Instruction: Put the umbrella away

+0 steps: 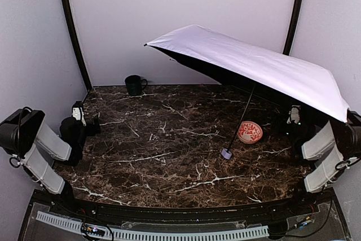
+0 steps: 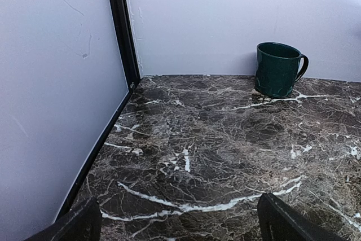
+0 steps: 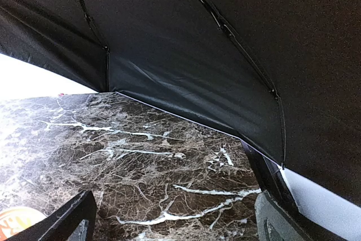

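The umbrella (image 1: 254,66) stands open over the right half of the table, its pale lavender-white canopy tilted down to the right. Its thin black shaft (image 1: 243,119) runs down to the small lavender handle (image 1: 227,153), which rests on the marble. Its black lining (image 3: 214,43) fills the top of the right wrist view. My right gripper (image 1: 294,118) sits under the canopy's right edge, open and empty; its fingertips (image 3: 73,218) show at the bottom. My left gripper (image 1: 84,119) is at the far left, open and empty, fingertips (image 2: 282,224) over bare marble.
A red-patterned bowl (image 1: 250,132) sits right of the shaft; its rim (image 3: 14,224) shows in the right wrist view. A dark green mug (image 1: 134,84) stands at the back left, also in the left wrist view (image 2: 277,69). White walls with black posts (image 2: 121,26) enclose the table.
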